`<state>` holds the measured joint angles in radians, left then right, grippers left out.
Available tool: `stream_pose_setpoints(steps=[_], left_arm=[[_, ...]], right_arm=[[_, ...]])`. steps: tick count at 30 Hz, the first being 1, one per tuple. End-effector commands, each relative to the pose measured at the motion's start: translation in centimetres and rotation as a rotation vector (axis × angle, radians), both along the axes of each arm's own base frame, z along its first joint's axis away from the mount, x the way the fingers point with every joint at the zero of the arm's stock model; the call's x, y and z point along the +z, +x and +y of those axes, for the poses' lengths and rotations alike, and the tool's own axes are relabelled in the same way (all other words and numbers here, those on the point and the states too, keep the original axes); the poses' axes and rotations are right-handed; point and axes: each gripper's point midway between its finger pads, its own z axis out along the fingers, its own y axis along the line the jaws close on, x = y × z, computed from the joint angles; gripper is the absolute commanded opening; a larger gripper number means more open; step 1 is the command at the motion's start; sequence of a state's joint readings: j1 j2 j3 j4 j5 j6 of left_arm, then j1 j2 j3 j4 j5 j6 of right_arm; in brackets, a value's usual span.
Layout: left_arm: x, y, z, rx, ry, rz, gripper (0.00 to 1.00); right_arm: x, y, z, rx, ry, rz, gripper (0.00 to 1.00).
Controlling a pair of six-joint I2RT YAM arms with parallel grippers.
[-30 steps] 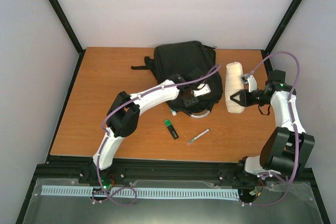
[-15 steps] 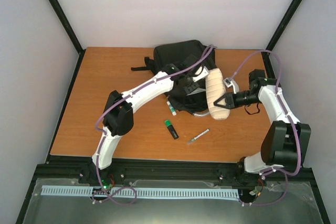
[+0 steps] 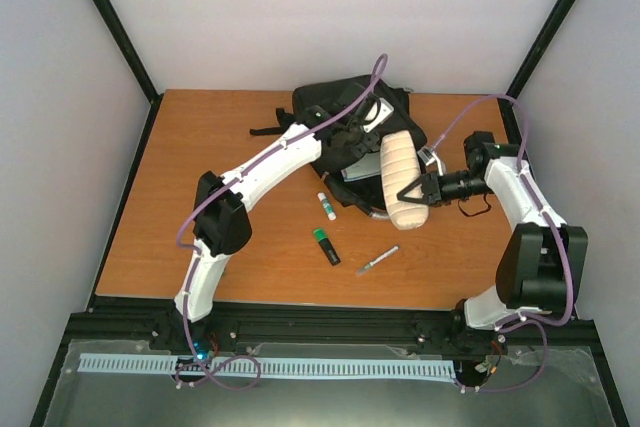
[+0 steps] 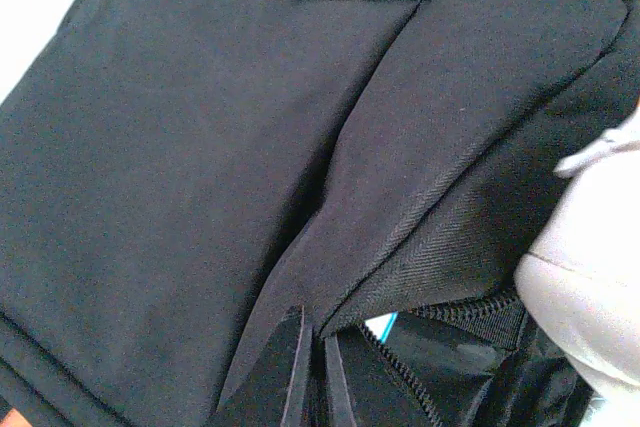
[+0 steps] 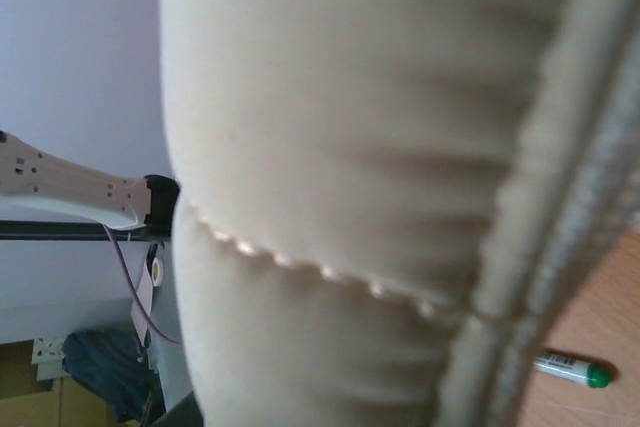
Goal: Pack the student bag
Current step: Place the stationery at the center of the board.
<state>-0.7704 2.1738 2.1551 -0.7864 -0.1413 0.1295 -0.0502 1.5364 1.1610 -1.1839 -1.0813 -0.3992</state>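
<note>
The black student bag (image 3: pixel 330 112) lies at the back middle of the table. My left gripper (image 3: pixel 358 135) is shut on the bag's fabric flap (image 4: pixel 400 197) and holds it lifted, so the zip opening (image 4: pixel 470 312) gapes; its fingertips (image 4: pixel 300 367) pinch the cloth. My right gripper (image 3: pixel 418 190) is shut on a white padded pouch (image 3: pixel 398 179) and holds it just right of the bag's opening. The pouch fills the right wrist view (image 5: pixel 350 177), hiding the jaws.
A white marker with a green cap (image 3: pixel 326 205), a green and black highlighter (image 3: pixel 326 246) and a small pen (image 3: pixel 377 261) lie on the wooden table (image 3: pixel 159 165) in front of the bag. The marker also shows in the right wrist view (image 5: pixel 570 369).
My right gripper has carried the pouch left, from the table's right side to the bag's opening. My left gripper has moved back and up, lifting the bag's flap.
</note>
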Motion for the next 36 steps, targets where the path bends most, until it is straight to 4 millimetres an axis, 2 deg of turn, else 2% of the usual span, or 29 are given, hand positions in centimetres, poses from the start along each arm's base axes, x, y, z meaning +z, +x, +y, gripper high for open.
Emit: stream_pose_setpoints(steps=[1, 5, 8, 12, 17, 20, 27, 36], left_arm=[[7.3, 1.8, -0.9, 0.035, -0.167, -0.138, 0.01], [7.9, 2.0, -0.8, 0.045, -0.183, -0.151, 0.01], [8.2, 2.2, -0.9, 0.052, -0.187, -0.158, 0.01], [8.5, 2.4, -0.7, 0.057, -0.183, -0.168, 0.01], [8.7, 2.4, -0.9, 0.051, -0.192, -0.166, 0.01], [9.1, 2.0, -1.0, 0.038, -0.210, -0.159, 0.01], [10.1, 1.4, -0.7, 0.033, -0.222, -0.161, 0.01], [10.6, 0.8, -1.0, 0.009, -0.251, -0.145, 0.01]], right_arm=[[3.2, -0.7, 0.6, -0.029, 0.023, -0.017, 0.03], [3.0, -1.5, 1.5, -0.037, 0.123, 0.125, 0.03], [1.2, -2.2, 1.4, -0.058, 0.096, 0.186, 0.03], [0.6, -3.7, 1.4, -0.073, 0.104, 0.249, 0.03], [-1.4, -4.7, 1.2, -0.067, 0.040, 0.284, 0.03], [-2.1, -3.5, 1.7, -0.034, 0.046, 0.299, 0.03], [-2.6, 1.0, 4.0, 0.065, 0.120, 0.258, 0.03], [-7.0, 6.2, 4.9, 0.066, 0.109, 0.197, 0.03]])
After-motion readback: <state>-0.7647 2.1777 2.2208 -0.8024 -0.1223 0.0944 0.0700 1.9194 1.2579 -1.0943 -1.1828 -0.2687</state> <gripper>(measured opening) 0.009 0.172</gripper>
